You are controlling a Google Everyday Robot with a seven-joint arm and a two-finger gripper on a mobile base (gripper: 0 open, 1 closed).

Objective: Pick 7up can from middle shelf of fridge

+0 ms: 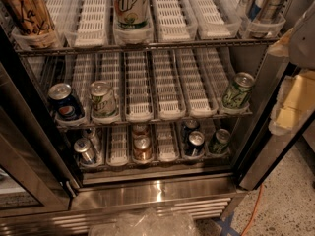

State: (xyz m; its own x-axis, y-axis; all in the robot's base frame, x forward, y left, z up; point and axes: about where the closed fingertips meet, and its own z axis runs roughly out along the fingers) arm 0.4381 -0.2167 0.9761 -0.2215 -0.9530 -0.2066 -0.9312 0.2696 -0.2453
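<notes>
The 7up can (103,100) is short and pale whitish-green with a silver top. It stands in the second lane from the left at the front of the middle shelf (162,116) of the open fridge (157,193). A blue Pepsi can (65,102) stands just left of it. A darker green can (237,90) is at the shelf's right end. A tall white "UP" can (130,6) is on the top shelf. A pale part of my arm (301,36) and my right gripper show at the right edge, well right of and above the 7up can. The gripper itself is in view.
A brown patterned can (27,11) and some cans at the top right (263,4) share the top shelf. The bottom shelf holds several cans (141,147). A yellowish finger of my right gripper hangs by the right door frame. Crumpled clear plastic (142,225) and an orange cable (253,205) lie on the floor.
</notes>
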